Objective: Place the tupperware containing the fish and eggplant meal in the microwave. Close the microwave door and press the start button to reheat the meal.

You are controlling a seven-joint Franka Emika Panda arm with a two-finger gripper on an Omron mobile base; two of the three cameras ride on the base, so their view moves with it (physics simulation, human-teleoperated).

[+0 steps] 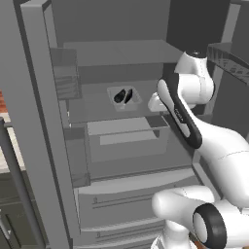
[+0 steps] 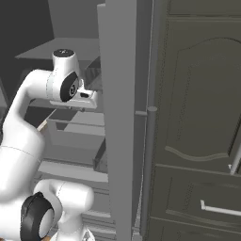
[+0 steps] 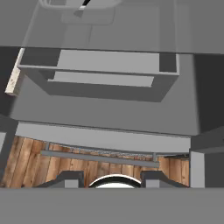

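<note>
White arm (image 1: 209, 141) near camera. Claw (image 3: 111, 177) half spread, holding nothing, beside fridge shelf (image 1: 97, 104). Tupperware (image 1: 124, 97) with dark fish bits (image 1: 120, 96) sits on shelf. Go slow, line up over rim, pinch gently.

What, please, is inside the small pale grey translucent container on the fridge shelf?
The pale grey container holds two dark elongated food pieces. Whatever lies beneath them, on its floor, is covered.

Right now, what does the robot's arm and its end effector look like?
The arm is made of glossy white rounded segments with black bands at the joints and a black strip with small lettering along the forearm. The end effector has two small dark grey finger tips. No cables are visible.
</note>
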